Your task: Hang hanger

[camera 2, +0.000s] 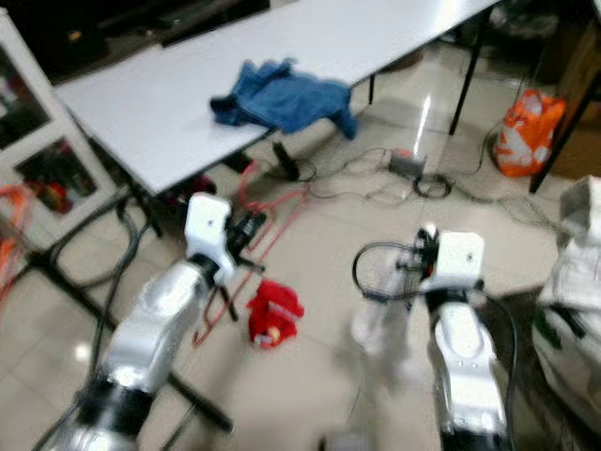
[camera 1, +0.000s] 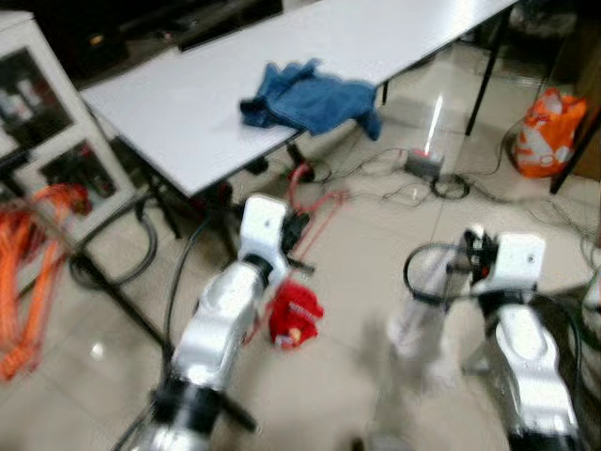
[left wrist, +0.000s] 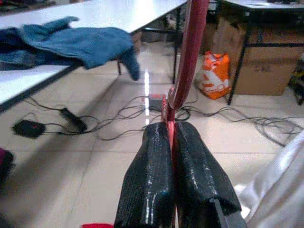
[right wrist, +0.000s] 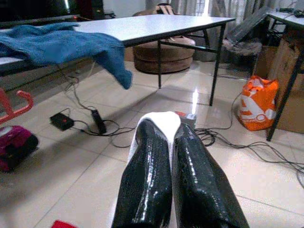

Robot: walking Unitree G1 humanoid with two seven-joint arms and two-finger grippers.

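Left gripper (left wrist: 172, 137) clamped on red hanger (left wrist: 189, 57) — fingers (left wrist: 148, 180) pressed tight on the thin glossy rod in the wrist view, curved bar rising above the tips. Head views blurred; red hanger (camera 1: 315, 211) seen there as a thin wire outline over the tiled floor (camera 1: 376, 310), just below the table edge. Right gripper (right wrist: 171, 135) closed on white cloth (right wrist: 161, 122) — soft fold pinched between the textured black fingers (right wrist: 199, 175); head view gives a pale smear hanging under that arm. Blue denim garment (camera 1: 315, 97) crumpled on white table (camera 1: 188, 113), one sleeve over the edge. Red crumpled item (camera 1: 295, 317) on floor between the arms. Orange plastic bag (camera 1: 547, 133) beyond, cables (camera 1: 413, 183) strewn under the table.
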